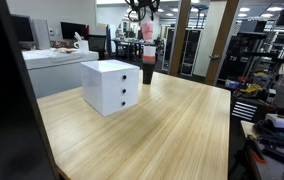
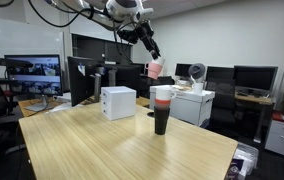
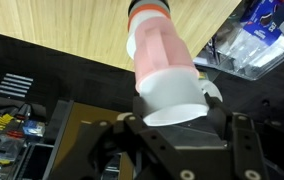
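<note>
Gripper (image 2: 148, 52) is up in the air, fingers closed around pink cup (image 2: 155, 69), no part of it on the table (image 2: 132, 150). Wrist view: pink cup (image 3: 165, 65) sits between the two fingers, gripped at its wider white end, narrow end pointing away from the gripper (image 3: 172, 118). It looks tilted a little in an exterior view, not plumb.

Dark cup (image 2: 162, 112) stands upright on the table near one edge, white and red bands at its top. Pink cup hangs above it, well apart. In an exterior view the pink cup (image 1: 148, 34) lines up almost straight over the dark cup (image 1: 148, 68); from the other angle it sits a bit to one side. So true offset: cannot tell exactly.

White box (image 1: 112, 86) with small knobs stands on the table (image 1: 162, 130) just beside the dark cup, toward the same edge; it is also seen at (image 2: 118, 102).

Doing this step well, as I judge it:
- Hold the squeeze steady. The cup looks thin-walled and tapered, so too little grip lets it slip toward the narrow end and too much dents it.
- Level the cup's axis to vertical before any lowering; a tilted cup catches a rim.
- Check alignment in both exterior views, since one alone hides the sideways offset.
- Move slowly near the dark cup. It is tall and narrow, and a side knock tips it toward the table edge.
- Stay clear of the box side.
</note>
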Tool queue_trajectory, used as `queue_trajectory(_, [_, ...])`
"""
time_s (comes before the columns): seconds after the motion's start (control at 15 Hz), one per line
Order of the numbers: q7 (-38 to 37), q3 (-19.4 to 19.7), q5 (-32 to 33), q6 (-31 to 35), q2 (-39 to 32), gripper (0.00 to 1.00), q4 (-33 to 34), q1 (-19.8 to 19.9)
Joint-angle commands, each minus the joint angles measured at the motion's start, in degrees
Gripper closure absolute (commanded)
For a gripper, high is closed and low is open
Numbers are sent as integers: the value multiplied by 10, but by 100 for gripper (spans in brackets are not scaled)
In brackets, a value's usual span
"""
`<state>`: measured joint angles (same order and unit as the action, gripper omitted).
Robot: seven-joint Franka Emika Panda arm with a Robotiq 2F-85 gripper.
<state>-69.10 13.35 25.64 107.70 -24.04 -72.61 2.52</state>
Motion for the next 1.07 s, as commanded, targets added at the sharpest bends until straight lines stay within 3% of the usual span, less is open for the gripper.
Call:
queue_trajectory(0.0, [-16,-5,18,48,75,59,-115,-22])
queue_trajectory(0.4, [-49,-17,51,144,153,59,-269,-38])
queue_trajectory(1.0, [-87,-49,85,244,265,59,-502,-17])
